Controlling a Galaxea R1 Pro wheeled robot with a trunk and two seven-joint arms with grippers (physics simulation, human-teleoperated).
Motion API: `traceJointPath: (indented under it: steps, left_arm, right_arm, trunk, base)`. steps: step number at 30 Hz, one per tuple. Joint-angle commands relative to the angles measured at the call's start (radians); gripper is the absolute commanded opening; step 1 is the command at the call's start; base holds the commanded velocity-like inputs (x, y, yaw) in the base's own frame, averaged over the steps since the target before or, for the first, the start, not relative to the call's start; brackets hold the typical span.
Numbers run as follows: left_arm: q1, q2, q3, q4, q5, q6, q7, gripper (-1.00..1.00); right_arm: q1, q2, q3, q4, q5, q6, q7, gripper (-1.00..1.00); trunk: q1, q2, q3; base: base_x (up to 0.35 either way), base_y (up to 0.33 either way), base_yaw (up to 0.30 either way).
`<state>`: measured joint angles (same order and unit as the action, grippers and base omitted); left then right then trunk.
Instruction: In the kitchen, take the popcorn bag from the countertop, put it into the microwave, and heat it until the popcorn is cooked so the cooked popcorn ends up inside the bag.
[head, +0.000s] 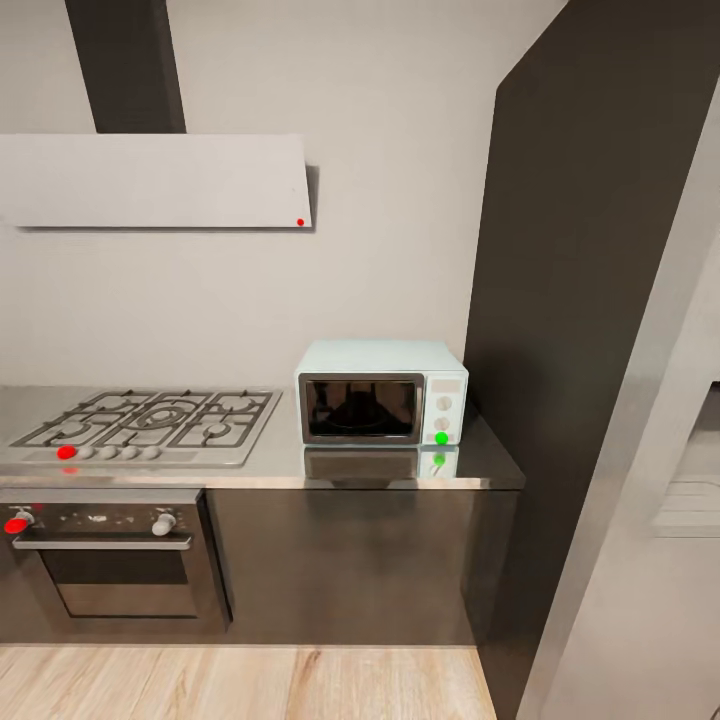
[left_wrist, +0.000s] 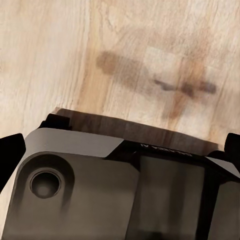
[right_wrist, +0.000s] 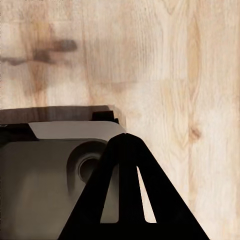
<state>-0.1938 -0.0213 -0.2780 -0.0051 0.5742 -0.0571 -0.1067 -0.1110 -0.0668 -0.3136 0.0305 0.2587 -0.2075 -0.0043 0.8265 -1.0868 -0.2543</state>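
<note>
Microwave (head: 381, 405) sits on table (head: 480, 462) at its right end, door shut, green dot lit, gas hob (head: 150, 425) to its left w/ oven (head: 110, 555) below. Range hood (head: 155, 180) on wall above hob. Popcorn bag not seen from head cam. Both wrist cams look down at wood floor (left_wrist: 60, 50) over robot base (left_wrist: 100, 180). Left pincer (left_wrist: 120, 150): fingertips at frame edges, spread wide. Right pincer (right_wrist: 127, 200): both dark fingers seen, tips together, shut.
</note>
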Motion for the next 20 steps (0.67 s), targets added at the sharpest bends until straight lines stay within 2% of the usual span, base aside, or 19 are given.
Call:
traceJointPath:
  steps: [1, 6, 7, 20]
  left_arm:
    - [-0.001, 0.000, -0.008, 0.002, 0.010, -0.004, -0.004, 1.00]
    - [-0.001, 0.000, -0.007, 0.002, 0.010, -0.004, -0.004, 1.00]
    - [-0.001, 0.050, -0.013, -0.010, -0.002, -0.004, -0.005, 1.00]
    - [-0.002, 0.050, -0.013, -0.010, -0.002, -0.004, -0.005, 1.00]
  right_arm:
    - [-0.001, 0.000, -0.009, 0.003, 0.009, -0.007, 0.000, -1.00]
    - [-0.002, 0.000, -0.007, 0.003, 0.009, -0.007, 0.003, -1.00]
    - [-0.003, 0.051, -0.044, -0.006, 0.057, 0.007, -0.014, -1.00]
    - [-0.003, 0.051, -0.044, -0.006, 0.057, 0.007, -0.014, -1.00]
  trunk:
    - [0.000, -0.001, -0.001]
    - [0.000, -0.001, -0.001]
    - [0.000, -0.001, -0.001]
    - [0.000, -0.001, -0.001]
  base:
    - [0.000, 0.000, 0.000]
    - [0.000, 0.000, 0.000]
    - [0.000, 0.000, 0.000]
    - [0.000, 0.000, 0.000]
